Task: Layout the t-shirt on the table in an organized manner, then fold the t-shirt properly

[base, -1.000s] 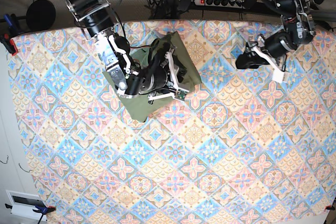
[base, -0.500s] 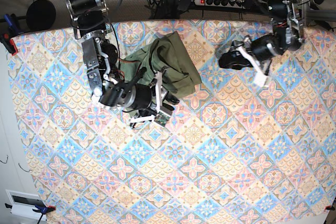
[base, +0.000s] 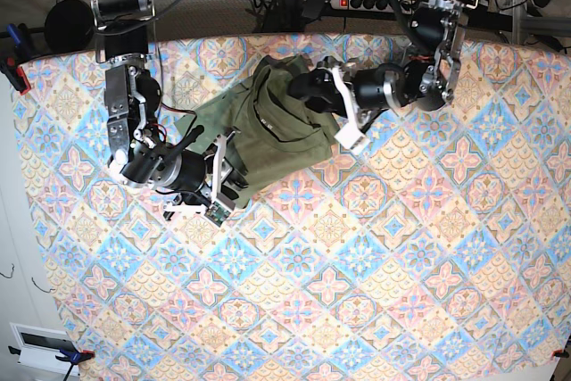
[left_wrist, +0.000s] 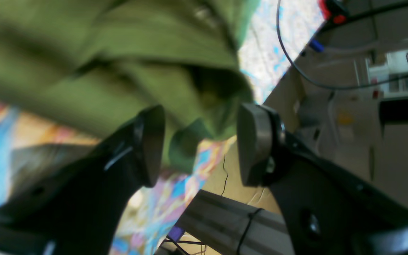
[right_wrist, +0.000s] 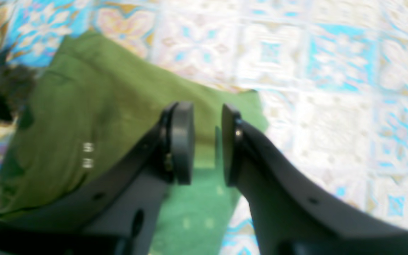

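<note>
The olive-green t-shirt (base: 272, 131) lies rumpled near the back middle of the table (base: 357, 265), stretched toward the front left. At its front-left corner my right gripper (base: 227, 176) has its pads a narrow gap apart. In the right wrist view that gripper (right_wrist: 207, 141) stands over the t-shirt (right_wrist: 101, 106), with green cloth filling the gap. My left gripper (base: 332, 111) is at the shirt's right edge. In the left wrist view it (left_wrist: 202, 145) stands open, the t-shirt (left_wrist: 186, 141) lying on the table beyond the pads (left_wrist: 255, 141) with nothing between them.
A power strip (base: 375, 2) and loose cables lie behind the table's far edge. A red clamp (base: 13, 69) grips the cloth at the left edge. A white box (base: 40, 345) sits off the front-left corner. Patterned cloth (right_wrist: 331, 71) stretches beyond the shirt.
My right gripper has moved toward the front left and the shirt has stayed about as it was. The left arm has swung in from the far right to the shirt's right edge.
</note>
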Controlling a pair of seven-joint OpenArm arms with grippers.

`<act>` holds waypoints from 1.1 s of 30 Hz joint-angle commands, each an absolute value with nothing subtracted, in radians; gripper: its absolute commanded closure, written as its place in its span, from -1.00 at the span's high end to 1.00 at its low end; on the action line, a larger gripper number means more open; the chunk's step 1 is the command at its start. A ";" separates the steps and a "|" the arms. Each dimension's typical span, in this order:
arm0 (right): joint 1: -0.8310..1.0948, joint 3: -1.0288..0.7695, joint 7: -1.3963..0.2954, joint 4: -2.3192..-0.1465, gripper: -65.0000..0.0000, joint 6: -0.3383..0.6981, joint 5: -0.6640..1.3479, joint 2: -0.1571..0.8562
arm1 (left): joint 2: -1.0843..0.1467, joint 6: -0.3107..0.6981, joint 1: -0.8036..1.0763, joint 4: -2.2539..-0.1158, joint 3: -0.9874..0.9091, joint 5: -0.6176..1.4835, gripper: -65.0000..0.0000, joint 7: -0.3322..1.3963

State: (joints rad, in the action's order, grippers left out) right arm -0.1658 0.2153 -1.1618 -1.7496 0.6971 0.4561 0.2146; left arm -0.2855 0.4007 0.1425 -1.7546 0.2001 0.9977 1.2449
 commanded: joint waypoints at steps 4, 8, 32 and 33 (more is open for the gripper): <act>-0.185 0.211 -1.135 -1.767 -0.61 0.698 0.475 0.219 | -0.234 0.407 0.108 -1.735 0.225 1.018 0.02 1.231; -0.185 0.211 -1.135 -1.767 -0.61 0.698 0.475 0.219 | -0.216 0.406 0.093 -1.690 0.265 1.020 0.39 1.231; -0.185 0.211 -1.135 -1.767 -0.61 0.698 0.475 0.219 | -0.182 0.410 0.085 -1.563 0.285 1.012 -1.00 1.214; -0.185 0.211 -1.135 -1.768 -0.61 0.698 0.475 0.219 | -0.183 0.410 0.087 -1.563 0.285 1.012 -1.00 1.216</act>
